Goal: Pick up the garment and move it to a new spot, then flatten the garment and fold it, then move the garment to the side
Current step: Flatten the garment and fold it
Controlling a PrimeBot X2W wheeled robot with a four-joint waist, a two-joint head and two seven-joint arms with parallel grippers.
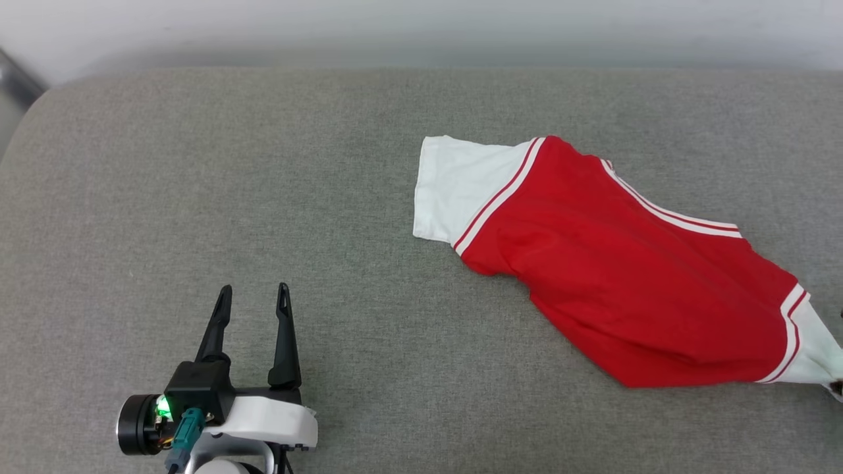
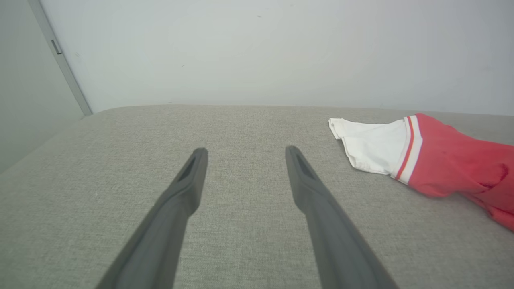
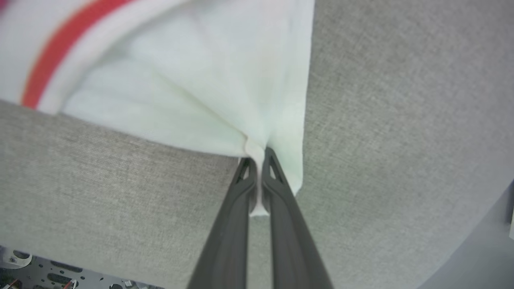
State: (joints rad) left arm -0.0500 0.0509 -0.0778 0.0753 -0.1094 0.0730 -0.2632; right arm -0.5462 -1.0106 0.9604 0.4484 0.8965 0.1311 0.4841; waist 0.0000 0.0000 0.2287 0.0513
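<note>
I am pinching the shirt (image 1: 625,276) with my right pincer (image 3: 258,156). Its two fingers are pressing almost flat together on a gathered fold of white cloth at the hem of the near sleeve (image 3: 192,80). The cloth is puckering into creases that are fanning away from the tips, so I am judging this to be a real hold on a thin bite of fabric. My left pincer (image 1: 255,287) is hanging wide open and holding nothing, over the grey cushion (image 1: 329,164) and well apart from the shirt. The shirt is lying on the right half of that cushion, a plain red face up, with no lettering showing. What the coming move is turning on is the way the shirt is stretching. Its long axis is running on a slant, from the far sleeve (image 1: 454,187) near the middle of the cushion down toward me and to my right. It is ending at the sleeve I am gripping, by the right edge of the head view. So the whole shirt is trailing away from my right pincer, up and to the left, and I am expecting any lift or pull from this end to draw it along that slant. The far sleeve is lying free and is the end nearer my left pincer, ahead of it and off to its right, with bare cushion between them. I am reckoning that arm is the one to reach for it if a second hold is wanted.
</note>
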